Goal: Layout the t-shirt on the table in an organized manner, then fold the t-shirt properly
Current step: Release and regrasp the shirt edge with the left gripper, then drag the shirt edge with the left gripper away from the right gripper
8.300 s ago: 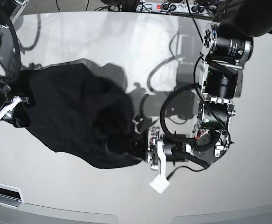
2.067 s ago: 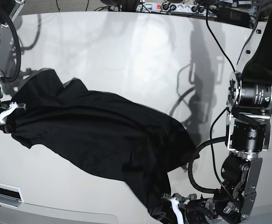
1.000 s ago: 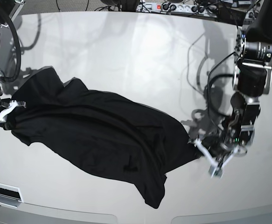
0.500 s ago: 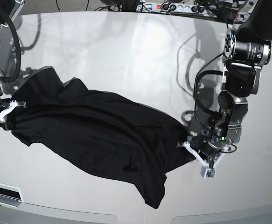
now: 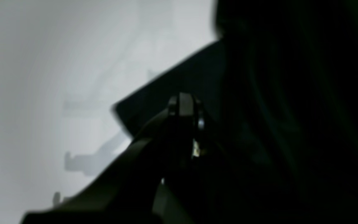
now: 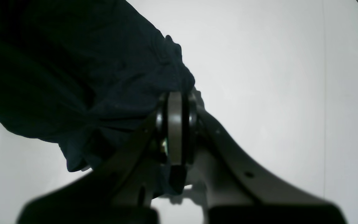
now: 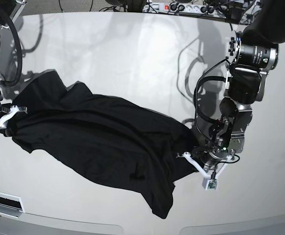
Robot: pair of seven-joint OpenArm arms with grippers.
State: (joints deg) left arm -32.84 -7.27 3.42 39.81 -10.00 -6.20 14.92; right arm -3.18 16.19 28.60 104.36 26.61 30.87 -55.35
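Landmark: t-shirt [image 7: 103, 137]. Base view: from above the bench [image 7: 132, 29], facing down, farthest back; frames the whole visible spread of the t-shirt plus both arms. Left wrist view: close in, looking down past its tool [image 5: 185, 124] at the t-shirt's edge by the left arm. Right wrist view: also close, looking down past its tool [image 6: 177, 130] at the t-shirt's opposite end. Base shares t-shirt and bench with each wrist view.
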